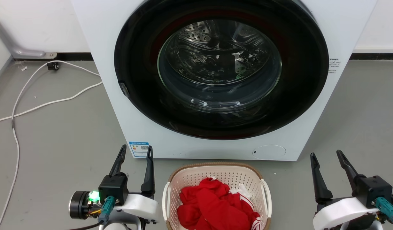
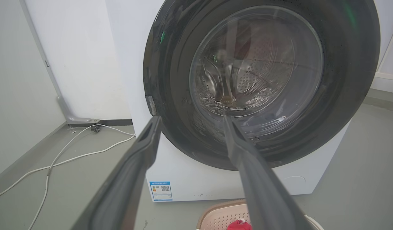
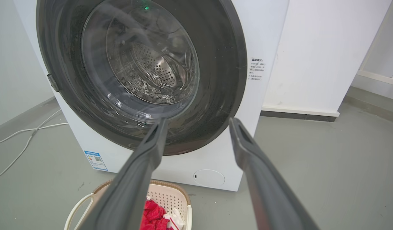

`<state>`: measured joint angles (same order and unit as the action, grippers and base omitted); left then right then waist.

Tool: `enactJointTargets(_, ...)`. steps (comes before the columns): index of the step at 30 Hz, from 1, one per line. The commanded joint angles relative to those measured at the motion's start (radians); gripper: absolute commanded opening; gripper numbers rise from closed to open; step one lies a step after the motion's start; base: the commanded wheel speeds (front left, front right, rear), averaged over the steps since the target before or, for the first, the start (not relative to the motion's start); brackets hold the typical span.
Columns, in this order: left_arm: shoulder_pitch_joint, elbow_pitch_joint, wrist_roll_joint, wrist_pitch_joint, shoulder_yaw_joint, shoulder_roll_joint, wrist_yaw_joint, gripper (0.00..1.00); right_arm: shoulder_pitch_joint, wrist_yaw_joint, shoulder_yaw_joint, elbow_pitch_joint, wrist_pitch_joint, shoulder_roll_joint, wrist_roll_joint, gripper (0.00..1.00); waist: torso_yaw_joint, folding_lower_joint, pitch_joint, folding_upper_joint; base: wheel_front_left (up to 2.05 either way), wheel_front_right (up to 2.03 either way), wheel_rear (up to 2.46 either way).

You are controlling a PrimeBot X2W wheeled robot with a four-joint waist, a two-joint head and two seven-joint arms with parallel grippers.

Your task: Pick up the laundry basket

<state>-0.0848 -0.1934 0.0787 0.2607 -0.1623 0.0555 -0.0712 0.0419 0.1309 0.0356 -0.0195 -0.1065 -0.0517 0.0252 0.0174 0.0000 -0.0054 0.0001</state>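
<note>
A cream laundry basket (image 1: 196, 179) holding red clothes (image 1: 215, 204) sits on the grey floor (image 1: 56, 143), just in front of a closed front-loading washing machine (image 1: 343, 32), as the robot prepares to lift it. The left gripper (image 1: 136, 148) hangs just beside the basket's left side and the right gripper (image 1: 326, 153) stands farther off on the right. Both have their fingers apart, empty and pointing toward the washer.

The lift has not begun. If one arm rises ahead of the other, the basket would likely tilt and spill the clothes. The thin white handles (image 1: 267, 195) could slip from the narrow fingers. The washer front is close behind, so a reach made too far could strike it.

The head view takes in both handles and both grippers at once. The left wrist view catches a far corner of the basket's brown rim (image 2: 215, 206) at its bottom edge, and the right wrist view shows one handle loop (image 3: 78, 207) and a warning label (image 3: 256, 68) on the washer.
</note>
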Motion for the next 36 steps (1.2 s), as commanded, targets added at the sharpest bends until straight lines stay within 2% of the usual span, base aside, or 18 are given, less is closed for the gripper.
enactJointTargets(1,-0.004,0.000,-0.002,0.006,-0.002,0.000,-0.005,1.00,0.011,0.000,-0.001,0.001,-0.008,0.003,0.000,1.00,0.000,0.0000,0.000,-0.0001,0.00,0.00,0.00)
enactJointTargets(22,-0.009,-0.020,0.009,0.005,0.002,-0.003,-0.005,1.00,-0.003,0.000,0.006,-0.021,-0.003,0.003,0.028,1.00,-0.001,0.0000,0.009,-0.0001,0.00,0.00,0.00)
enactJointTargets(28,-0.061,-0.072,0.026,0.005,0.011,-0.003,0.007,1.00,-0.047,0.000,-0.004,-0.051,0.020,0.003,0.079,1.00,-0.009,0.0000,0.080,-0.0001,0.00,0.00,0.00)
enactJointTargets(36,-0.159,-0.197,0.050,0.005,0.025,0.007,0.026,1.00,-0.137,0.000,-0.019,-0.143,0.065,0.002,0.089,1.00,-0.025,0.0000,0.208,-0.0001,0.00,0.00,0.00)
